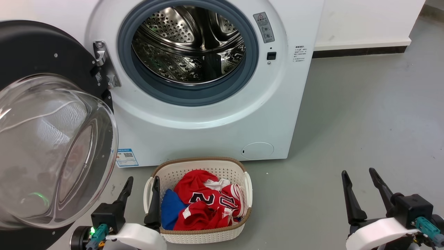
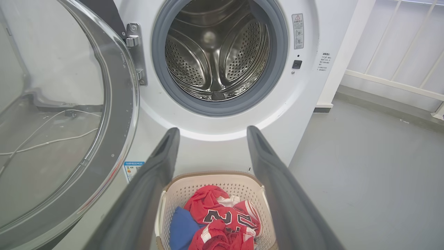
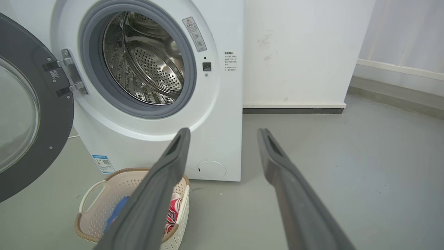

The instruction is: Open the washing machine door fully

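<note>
1. My left gripper (image 1: pixel 143 180) has its two long dark fingers spread apart with nothing between them. It hovers low in front of the washing machine (image 1: pixel 208 121), before the left half of its front.
2. My right gripper (image 1: pixel 357 172) is spread the same way and holds nothing. It hangs out past the washing machine's right edge, above the grey floor (image 1: pixel 364 121).
3. A white laundry basket (image 1: pixel 201 161) sits on the floor just in front of the washing machine, below its opening. A red jersey (image 1: pixel 208 201) and a blue cloth (image 1: pixel 170 208) lie in it. In my head view one left finger crosses the basket's handle; I cannot tell whether they touch.
4. The washing machine door (image 1: pixel 52 139) is swung wide to the washing machine's left, hanging from the metal hinge (image 1: pixel 104 64) beside the opening. Its bulging glass bowl faces towards me.
5. The steel drum (image 1: pixel 189 45) lies uncovered in the washing machine's front, ringed by the grey gasket (image 1: pixel 187 95).
6. Low on the washing machine's front I see a blue label (image 1: pixel 126 158) at the left and a round cap (image 1: pixel 257 150) at the right.
7. A white wall (image 1: pixel 364 21) stands to the washing machine's right.
</note>
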Robot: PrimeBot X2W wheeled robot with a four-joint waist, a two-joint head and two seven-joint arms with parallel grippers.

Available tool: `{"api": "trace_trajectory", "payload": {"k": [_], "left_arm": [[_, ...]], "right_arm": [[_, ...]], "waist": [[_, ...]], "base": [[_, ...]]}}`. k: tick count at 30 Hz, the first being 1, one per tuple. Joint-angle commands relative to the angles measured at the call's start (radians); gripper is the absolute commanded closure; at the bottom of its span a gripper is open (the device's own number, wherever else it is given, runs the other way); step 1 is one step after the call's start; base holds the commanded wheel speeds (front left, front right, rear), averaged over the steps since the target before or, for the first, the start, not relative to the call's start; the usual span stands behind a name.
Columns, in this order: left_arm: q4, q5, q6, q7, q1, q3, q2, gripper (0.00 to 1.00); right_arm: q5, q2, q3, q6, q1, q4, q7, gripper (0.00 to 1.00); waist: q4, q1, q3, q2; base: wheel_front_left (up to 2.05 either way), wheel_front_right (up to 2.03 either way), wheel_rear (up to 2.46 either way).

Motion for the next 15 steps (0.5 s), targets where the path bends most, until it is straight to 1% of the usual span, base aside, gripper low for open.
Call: {"api": "trace_trajectory", "payload": {"k": [1,15], "left_arm": [[0.003,0.006,-0.002,-0.005,0.004,0.004,0.001,0.0],[0.015,0.028,-0.026,-0.005,0.007,0.034,-0.018,0.0]], "right_arm": [[0.008,-0.005,-0.001,0.0,-0.012,0.003,-0.006,0.0],[0.009,-0.004,-0.002,0.0,-0.013,0.013,-0.013,0.0]], "waist": [[0.001,0.0,0.0,0.0],[0.006,0.0,-0.002,0.0]], "base": [[0.0,0.0,0.0],[0.0,0.0,0.0]]}}
